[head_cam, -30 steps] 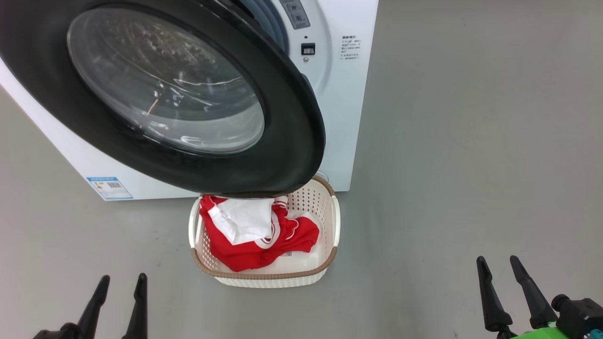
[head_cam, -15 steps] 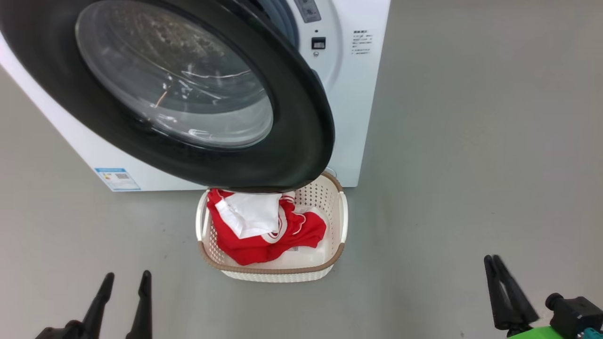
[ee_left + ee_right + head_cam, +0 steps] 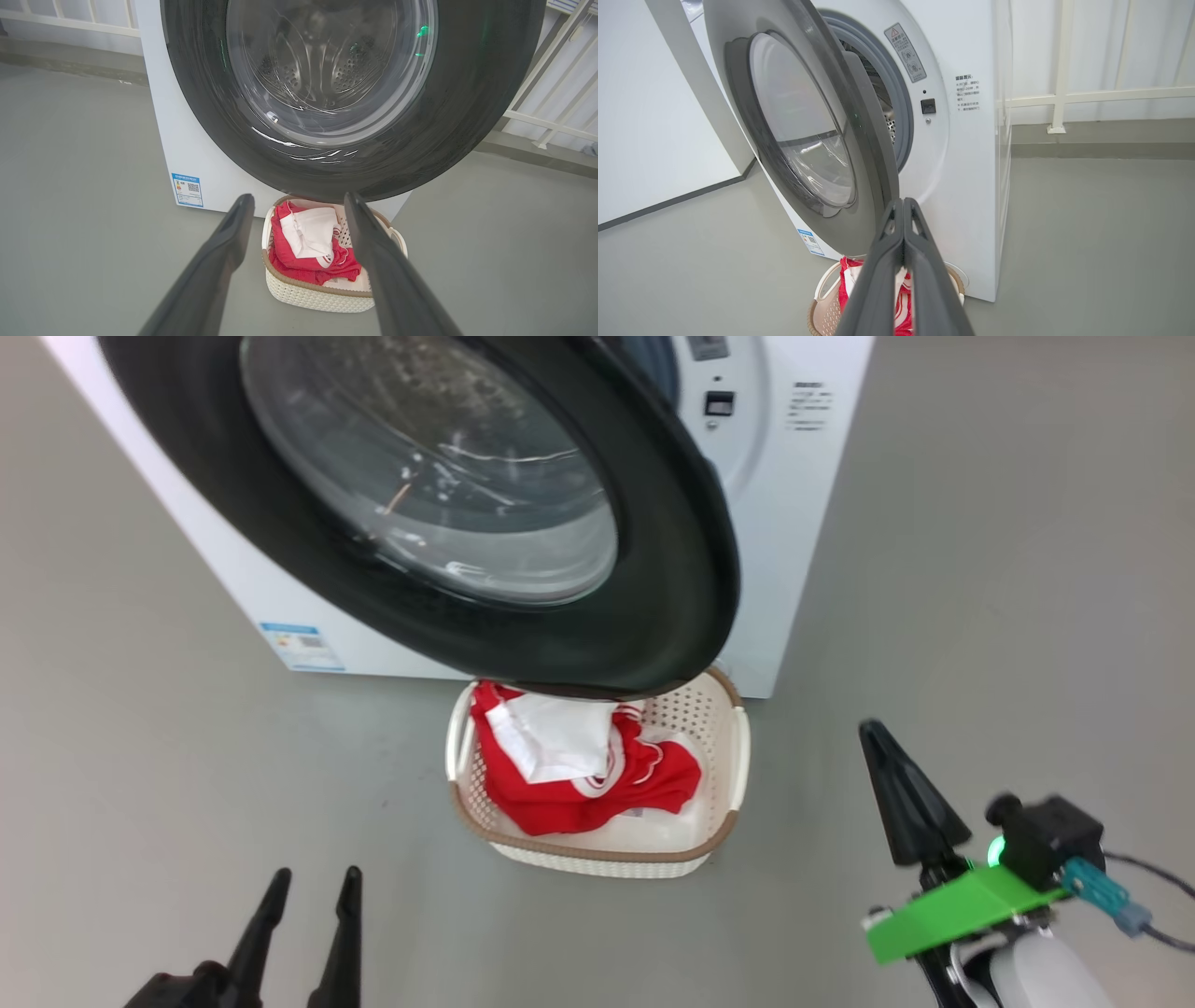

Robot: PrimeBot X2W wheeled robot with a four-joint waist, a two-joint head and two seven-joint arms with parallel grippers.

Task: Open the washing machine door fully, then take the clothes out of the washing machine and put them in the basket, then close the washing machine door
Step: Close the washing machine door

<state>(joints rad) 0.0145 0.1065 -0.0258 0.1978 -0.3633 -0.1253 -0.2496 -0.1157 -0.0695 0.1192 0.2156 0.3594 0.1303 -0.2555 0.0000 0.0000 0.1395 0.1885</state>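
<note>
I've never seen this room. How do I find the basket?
Look for the big white washing machine standing on the grey floor, its round black-rimmed door swung open. Just under the door's lower edge, on the floor, sits the basket. It is small and cream-white with little holes, a brown rim, and red and white clothes inside.

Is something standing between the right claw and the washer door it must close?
Nothing visible does. The shut right claw points toward the open door with free space between. The basket of clothes sits lower, under the door.
</note>
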